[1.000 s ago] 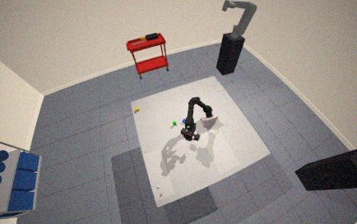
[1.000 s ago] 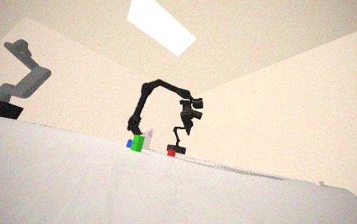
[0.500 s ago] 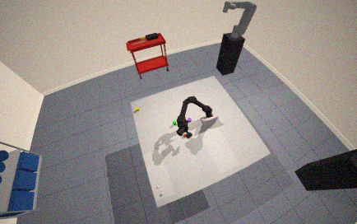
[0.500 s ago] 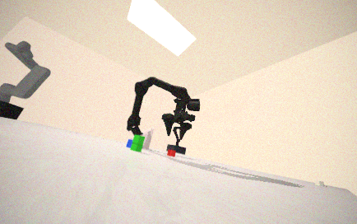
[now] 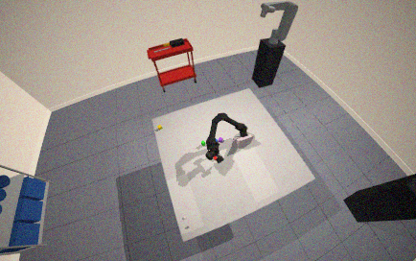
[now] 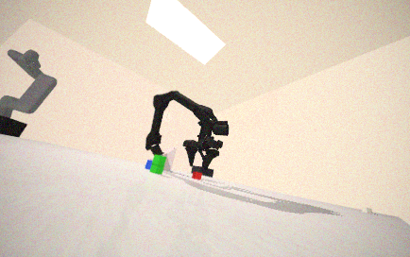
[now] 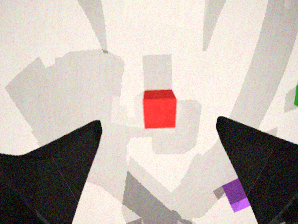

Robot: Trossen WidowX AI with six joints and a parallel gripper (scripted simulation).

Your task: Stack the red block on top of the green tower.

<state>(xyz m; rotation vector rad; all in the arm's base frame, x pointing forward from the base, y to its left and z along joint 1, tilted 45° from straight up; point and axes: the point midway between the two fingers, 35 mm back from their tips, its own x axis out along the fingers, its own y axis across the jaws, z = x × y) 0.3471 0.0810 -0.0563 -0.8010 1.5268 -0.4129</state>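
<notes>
The red block (image 5: pixel 215 157) (image 6: pixel 196 176) (image 7: pixel 159 113) sits on the white surface. My gripper (image 5: pixel 215 156) (image 6: pixel 199 165) (image 7: pixel 159 124) is open and empty, pointing down above the red block. In the wrist view the block appears between the two widely spread fingertips, slightly toward the top of the picture. The green tower (image 5: pixel 203 143) (image 6: pixel 158 163) stands upright, apart from the red block; it looks like two stacked blocks in the exterior view. Only a sliver of green (image 7: pixel 296 96) shows at the right edge of the wrist view.
A purple block (image 5: pixel 220 140) (image 7: pixel 234 191) lies near the tower, partly behind a finger in the wrist view. A blue block (image 6: pixel 148 164) is beside the tower. A yellow object (image 5: pixel 160 128) lies near the surface's far left corner. A pale pinkish object (image 5: pixel 244 139) stands by the arm's base.
</notes>
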